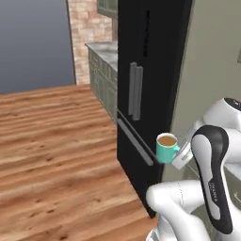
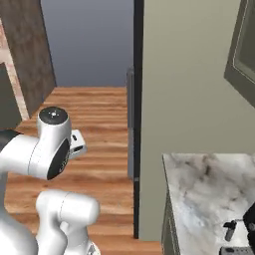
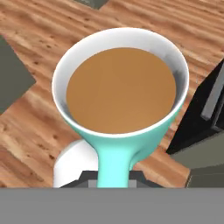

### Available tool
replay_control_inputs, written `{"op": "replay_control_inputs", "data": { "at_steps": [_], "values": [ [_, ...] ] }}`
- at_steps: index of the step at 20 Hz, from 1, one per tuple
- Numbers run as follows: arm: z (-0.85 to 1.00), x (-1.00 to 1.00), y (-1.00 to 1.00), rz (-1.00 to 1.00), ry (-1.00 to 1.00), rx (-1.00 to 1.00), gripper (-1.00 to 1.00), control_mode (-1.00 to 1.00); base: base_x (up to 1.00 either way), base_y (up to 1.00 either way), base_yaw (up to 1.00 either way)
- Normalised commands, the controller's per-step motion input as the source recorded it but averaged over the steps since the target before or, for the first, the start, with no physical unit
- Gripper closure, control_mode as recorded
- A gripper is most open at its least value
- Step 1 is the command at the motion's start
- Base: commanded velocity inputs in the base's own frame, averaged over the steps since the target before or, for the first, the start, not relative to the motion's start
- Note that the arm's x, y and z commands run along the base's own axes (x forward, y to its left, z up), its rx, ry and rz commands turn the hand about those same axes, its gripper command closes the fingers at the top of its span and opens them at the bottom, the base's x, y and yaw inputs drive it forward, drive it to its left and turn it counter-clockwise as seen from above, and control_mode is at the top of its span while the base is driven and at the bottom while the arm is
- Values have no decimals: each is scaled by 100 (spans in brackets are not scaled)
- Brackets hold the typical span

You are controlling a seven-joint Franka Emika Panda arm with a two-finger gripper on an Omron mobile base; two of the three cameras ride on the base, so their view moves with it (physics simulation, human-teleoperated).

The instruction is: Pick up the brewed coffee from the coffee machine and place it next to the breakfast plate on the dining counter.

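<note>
The brewed coffee (image 1: 166, 146) is a teal mug with light brown coffee, held upright in the air in front of the tall black fridge. My gripper (image 1: 180, 155) is shut on its side handle. In the hand view the mug (image 3: 120, 87) sits right at the camera, its handle running down between my fingers, with wooden floor beneath. A dark piece of the coffee machine (image 2: 249, 221) shows at the lower right corner of the right base view, on a marble cabinet counter (image 2: 199, 189). The breakfast plate and the dining counter are out of view.
The black fridge (image 1: 146, 70) with grey handles stands just behind the mug. Open wooden floor (image 1: 56, 141) spreads to the left. A green cabinet run with a marble top (image 1: 106, 52) and a brick wall lies farther back. A beige panel wall (image 2: 189, 99) rises to the right.
</note>
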Motion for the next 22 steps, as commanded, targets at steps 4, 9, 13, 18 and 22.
{"op": "replay_control_inputs", "data": {
  "at_steps": [4,9,13,18,22],
  "values": [
    [0,0,0,0,0,0,100,100,-2,23,84],
    [0,0,0,0,0,0,100,100,11,38,76],
    [0,0,0,0,0,0,100,100,27,48,69],
    [0,0,0,0,0,0,100,100,34,44,68],
    [0,0,0,0,0,0,100,100,27,66,69]
  ]
}}
